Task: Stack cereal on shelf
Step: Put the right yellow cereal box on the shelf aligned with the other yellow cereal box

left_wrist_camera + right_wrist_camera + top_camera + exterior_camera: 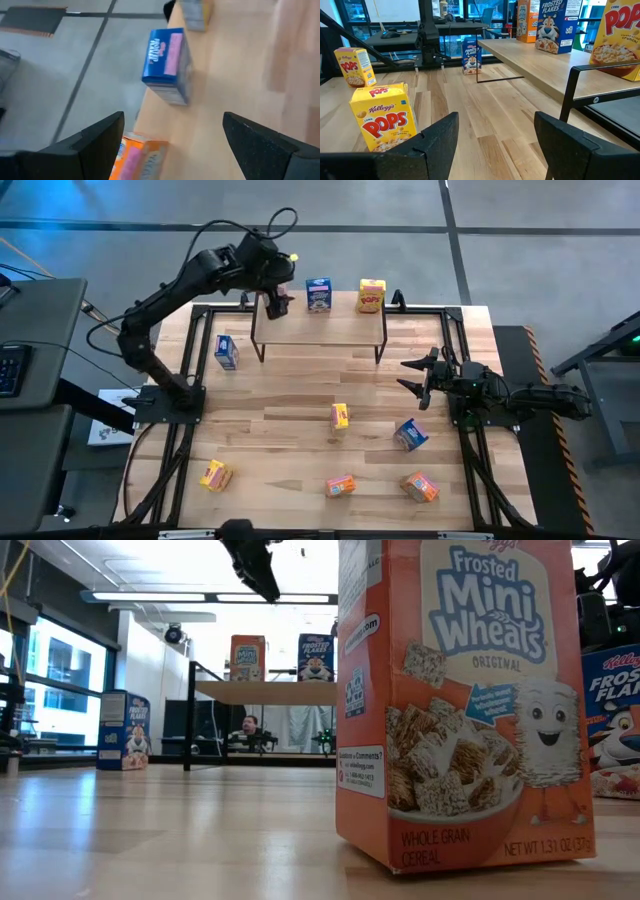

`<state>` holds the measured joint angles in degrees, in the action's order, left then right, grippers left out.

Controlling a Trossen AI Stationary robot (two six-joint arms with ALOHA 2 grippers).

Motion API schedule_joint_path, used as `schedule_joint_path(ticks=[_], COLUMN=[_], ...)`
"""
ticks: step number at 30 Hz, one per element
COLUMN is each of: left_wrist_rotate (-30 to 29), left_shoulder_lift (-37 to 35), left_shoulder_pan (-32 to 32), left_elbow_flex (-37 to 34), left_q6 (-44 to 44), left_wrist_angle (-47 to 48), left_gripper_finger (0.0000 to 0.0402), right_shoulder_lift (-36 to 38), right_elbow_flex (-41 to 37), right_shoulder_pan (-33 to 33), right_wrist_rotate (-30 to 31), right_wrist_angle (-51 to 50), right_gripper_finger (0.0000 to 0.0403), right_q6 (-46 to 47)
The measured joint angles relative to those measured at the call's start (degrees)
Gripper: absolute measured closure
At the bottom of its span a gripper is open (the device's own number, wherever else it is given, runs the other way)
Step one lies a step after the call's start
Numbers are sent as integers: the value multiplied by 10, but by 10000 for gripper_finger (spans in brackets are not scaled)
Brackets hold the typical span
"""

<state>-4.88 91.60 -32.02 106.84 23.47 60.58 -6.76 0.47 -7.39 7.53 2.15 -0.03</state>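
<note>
The shelf (320, 330) stands at the table's far side. On its top stand an orange cereal box (247, 657), a blue one (319, 294) and a yellow one (372, 295), each on its base. My left gripper (173, 120) hangs open above the shelf's left end, over the orange box (140, 159) and clear of it; the low view shows this gripper (255, 568) well above the box. My right gripper (415, 377) waits open near the table's right edge, level, with nothing between its fingers.
Several cereal boxes lie or stand loose on the table: a blue one (226, 352) left of the shelf, a yellow one (339, 416) in the middle, a blue one (410, 435), and orange ones (420, 486) (340, 486) (214, 475) along the near edge.
</note>
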Motion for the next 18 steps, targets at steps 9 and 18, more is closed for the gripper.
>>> schedule_joint_path(ticks=[9,18], left_wrist_rotate=[110,95], left_shoulder_lift=[-118,-242], left_shoulder_pan=[27,90], left_elbow_flex=[-151,-335], left_q6=[-54,-122], left_wrist_angle=[-47,-179], left_gripper_finger=[71,71], right_shoulder_lift=[0,0], right_elbow_flex=[0,0], right_shoulder_pan=[0,0], right_wrist_rotate=[0,0], right_wrist_angle=[0,0], right_gripper_finger=[150,150], right_q6=[0,0])
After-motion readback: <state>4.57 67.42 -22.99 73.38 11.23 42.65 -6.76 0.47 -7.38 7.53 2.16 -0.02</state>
